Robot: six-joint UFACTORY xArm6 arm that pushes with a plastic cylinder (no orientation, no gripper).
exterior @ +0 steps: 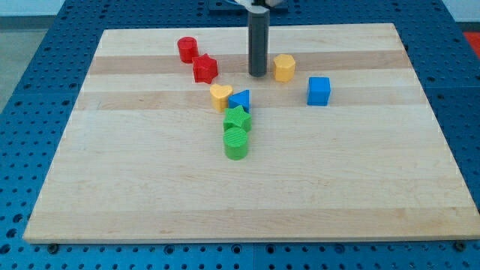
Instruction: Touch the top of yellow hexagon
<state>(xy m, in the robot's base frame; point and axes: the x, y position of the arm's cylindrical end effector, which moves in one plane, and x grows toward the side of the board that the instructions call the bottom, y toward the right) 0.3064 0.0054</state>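
- Blue pegboard bench surrounds a pale wooden counter point(150, 195) that carries all the blocks.
- Step in hand, as I judge it: closing on the target; my tip point(258, 75) sits on the counter just to the view's left of the yellow hexagon point(283, 67), a thin gap between them, not clearly touching.
- No jaws on this rig, only a straight dark rod, so open or closed does not apply; nothing is held.
- Target location: yellow hexagon lies near the view's top centre, right beside my tip on its view-right side, slightly toward the view's top.
- Next move, my guess: go round to the hexagon's far side, toward the view's top, then nudge in to meet its top edge; approach slowly so the block doesn't skid off.
- Red star-like block point(205, 69) is to the view's left of my tip, red cylinder point(187, 49) further left and up.
- Yellow heart point(220, 95) and blue triangular block point(240, 100) lie below-left of my tip, touching each other.
- Green star-like block point(238, 118) and green cylinder point(235, 142) stack further toward the view's bottom.
- Blue cube point(319, 91) is well to the view's right of my tip, beyond the hexagon, clear of the path.
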